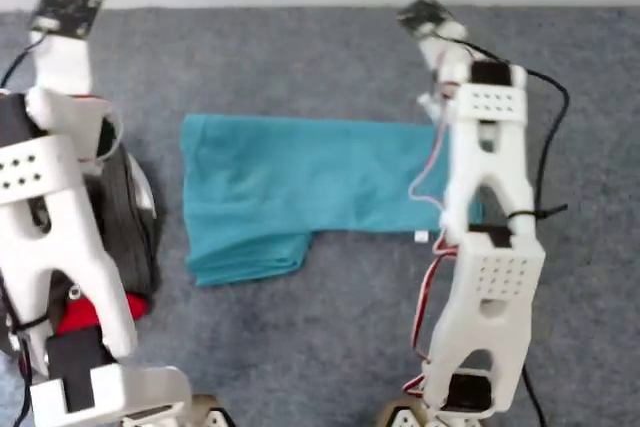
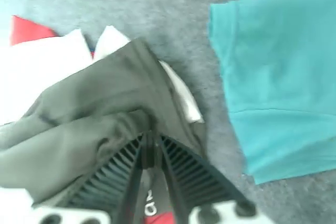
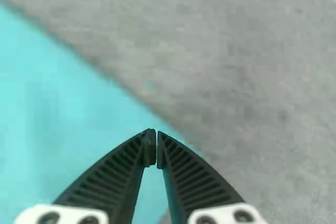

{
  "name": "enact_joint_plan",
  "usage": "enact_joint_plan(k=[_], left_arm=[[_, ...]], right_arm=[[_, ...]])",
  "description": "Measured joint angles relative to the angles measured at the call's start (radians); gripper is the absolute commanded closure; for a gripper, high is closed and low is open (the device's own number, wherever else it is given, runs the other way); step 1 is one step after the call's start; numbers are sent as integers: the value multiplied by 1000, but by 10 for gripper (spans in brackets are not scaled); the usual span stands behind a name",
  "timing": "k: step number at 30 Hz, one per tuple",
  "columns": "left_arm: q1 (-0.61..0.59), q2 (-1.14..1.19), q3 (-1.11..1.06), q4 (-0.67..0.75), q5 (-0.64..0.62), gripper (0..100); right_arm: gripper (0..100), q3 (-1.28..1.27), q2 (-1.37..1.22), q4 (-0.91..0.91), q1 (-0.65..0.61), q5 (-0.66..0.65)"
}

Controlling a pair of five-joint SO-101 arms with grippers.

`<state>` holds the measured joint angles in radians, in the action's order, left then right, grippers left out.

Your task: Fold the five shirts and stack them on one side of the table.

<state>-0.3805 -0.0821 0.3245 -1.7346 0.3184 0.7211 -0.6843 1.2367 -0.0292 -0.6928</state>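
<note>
Grey felt surface [image 1: 330, 347] with one teal shirt [image 1: 300, 192] laid out and a pile of shirts under your left arm.

Nearest you, the pile shows a red shirt [image 2: 26, 31] lowest, a white shirt [image 2: 47, 72] over it and a dark olive shirt [image 2: 94, 124] on top. Your left pincer [image 2: 149, 148] has its jaws together, tips in the air above the olive shirt's bunched cloth; you cannot tell whether they nip any. The teal shirt lies flat mid-surface, just beside the pile. At its far end, your right pincer [image 3: 152, 150] is also pressed together, over the shirt's edge.
</note>
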Motion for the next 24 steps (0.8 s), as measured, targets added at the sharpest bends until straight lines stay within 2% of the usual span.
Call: enact_joint_plan(k=[8,13,24], left_arm=[[-230,-9,0,0,0,985],[-318,-9,0,9,0,985],[-338,-9,-43,23,0,985]], right_arm=[[990,12,28,322,-250,0],[990,12,28,508,-413,3],[990,-61,28,514,-644,123]])
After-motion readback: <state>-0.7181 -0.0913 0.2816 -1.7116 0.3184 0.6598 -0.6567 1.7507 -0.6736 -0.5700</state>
